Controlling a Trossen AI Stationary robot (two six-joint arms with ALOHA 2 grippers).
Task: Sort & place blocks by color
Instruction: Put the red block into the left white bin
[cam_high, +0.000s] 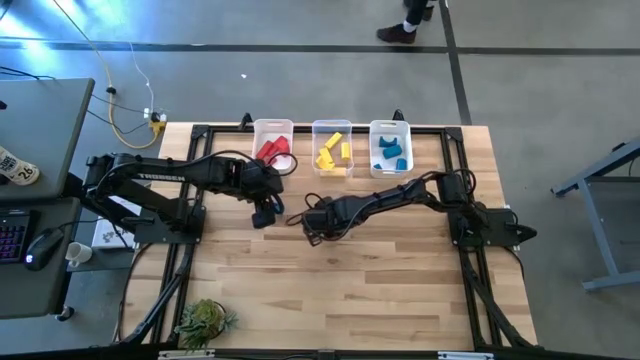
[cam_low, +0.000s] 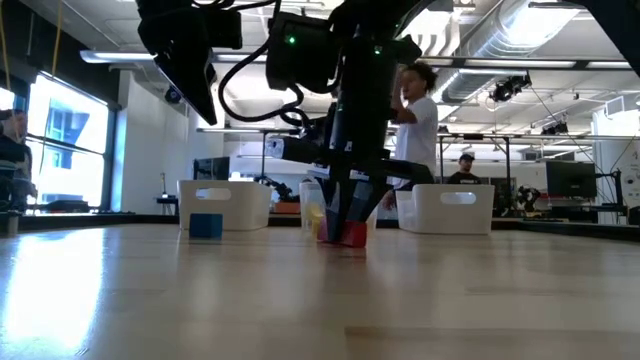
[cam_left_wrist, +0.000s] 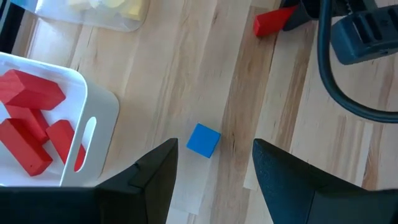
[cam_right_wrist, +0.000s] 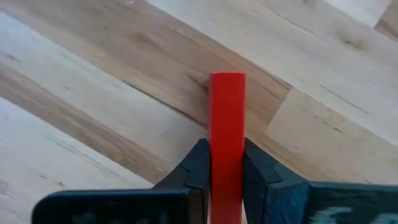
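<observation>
A red bar block (cam_right_wrist: 227, 106) sits between the fingers of my right gripper (cam_right_wrist: 227, 149), low over the middle of the table (cam_high: 312, 226). A small blue cube (cam_left_wrist: 203, 140) rests flat on the wood, and in the low view the blue cube (cam_low: 206, 226) stands alone. My left gripper (cam_left_wrist: 214, 147) hovers open above it, one finger to each side and neither touching, near the red bin (cam_high: 265, 212). Other red, yellow and blue blocks lie in three bins at the far edge. My right gripper pinches the red bar between its two fingers, on the bar's long sides (cam_right_wrist: 227, 158). The bar lies level, crosswise to the fingers, and sticks out to the sides of them. The fingers (cam_low: 345, 205) come down from above. The bar's underside is at the table top; whether it touches I cannot tell.
Three white bins stand in a row at the far edge: red blocks (cam_high: 272, 146), yellow blocks (cam_high: 332, 150), blue blocks (cam_high: 391, 150). A small plant (cam_high: 205, 322) sits at the near left corner. People stand in the room behind the table (cam_low: 415, 110). Bare wood fills the near half.
</observation>
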